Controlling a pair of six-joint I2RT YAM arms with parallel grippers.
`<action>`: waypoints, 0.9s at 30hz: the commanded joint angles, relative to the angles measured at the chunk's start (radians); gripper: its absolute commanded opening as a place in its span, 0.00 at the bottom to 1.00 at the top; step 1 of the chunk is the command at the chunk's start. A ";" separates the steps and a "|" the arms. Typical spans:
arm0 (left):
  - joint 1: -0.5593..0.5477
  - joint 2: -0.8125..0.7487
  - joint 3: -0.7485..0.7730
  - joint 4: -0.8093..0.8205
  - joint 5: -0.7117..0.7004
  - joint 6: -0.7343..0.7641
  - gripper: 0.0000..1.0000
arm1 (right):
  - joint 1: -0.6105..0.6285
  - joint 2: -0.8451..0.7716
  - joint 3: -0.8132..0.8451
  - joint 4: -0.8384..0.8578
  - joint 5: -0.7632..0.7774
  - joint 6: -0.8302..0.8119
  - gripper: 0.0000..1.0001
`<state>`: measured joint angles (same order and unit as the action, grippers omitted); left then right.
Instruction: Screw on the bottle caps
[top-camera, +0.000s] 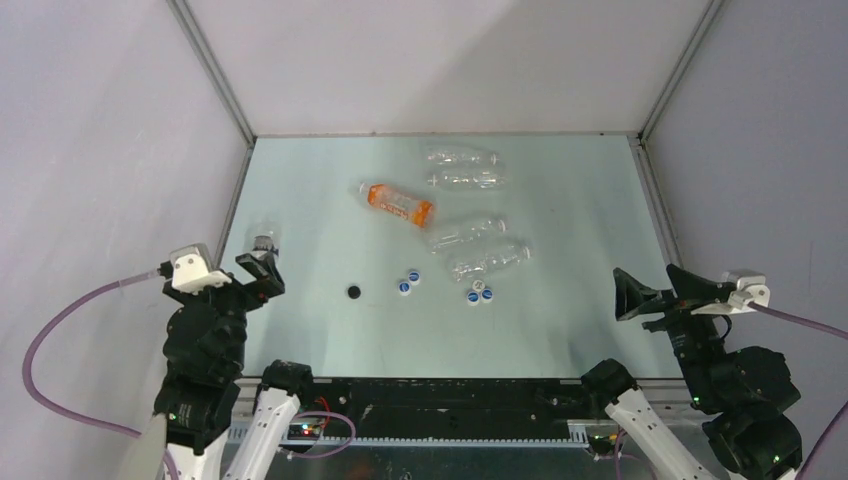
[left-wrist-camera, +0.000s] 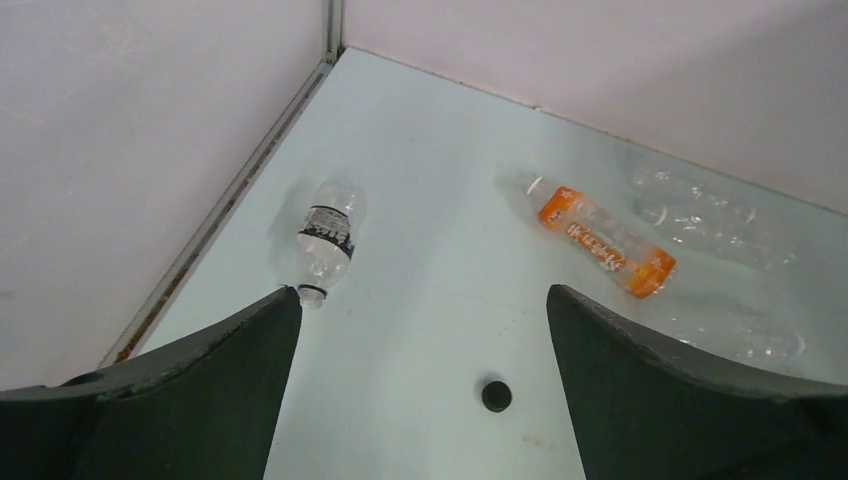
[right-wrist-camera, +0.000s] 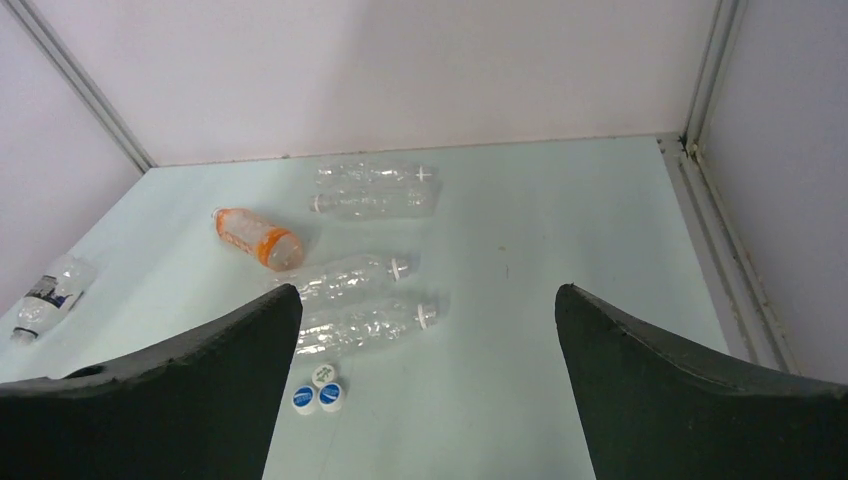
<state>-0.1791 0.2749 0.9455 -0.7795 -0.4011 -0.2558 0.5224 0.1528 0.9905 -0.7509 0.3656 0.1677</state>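
The left gripper (left-wrist-camera: 422, 296) and right gripper (right-wrist-camera: 428, 290) stood wide, holding nothing, over the table's (top-camera: 570, 330) near edge. Six round caps (top-camera: 404, 289), including one black cap (top-camera: 353, 292), lay mid-table. Beyond them six bottles lay flat: four ribbed clear bottles (top-camera: 488, 256), one orange bottle (top-camera: 396, 203), and one black-banded bottle (top-camera: 263, 235) far left. The tabletop was smooth pale green and the walls (top-camera: 440, 60) plain grey

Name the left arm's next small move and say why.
Probably lower the left gripper onto the black cap. Its jaws are open and empty, the cap lies loose just ahead, and the small dark-labelled bottle nearby appears uncapped.
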 joint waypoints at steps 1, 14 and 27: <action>-0.003 0.036 -0.011 0.038 -0.027 0.079 1.00 | 0.007 0.050 0.021 -0.011 0.039 0.003 1.00; -0.003 0.251 -0.043 0.112 0.009 0.135 1.00 | 0.007 0.264 0.010 0.033 0.003 -0.003 1.00; 0.062 0.855 0.190 0.011 -0.057 0.151 1.00 | 0.001 0.506 0.022 0.059 -0.243 -0.027 1.00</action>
<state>-0.1722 0.9463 1.0374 -0.7132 -0.3908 -0.1440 0.5224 0.6205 0.9913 -0.7380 0.2230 0.1585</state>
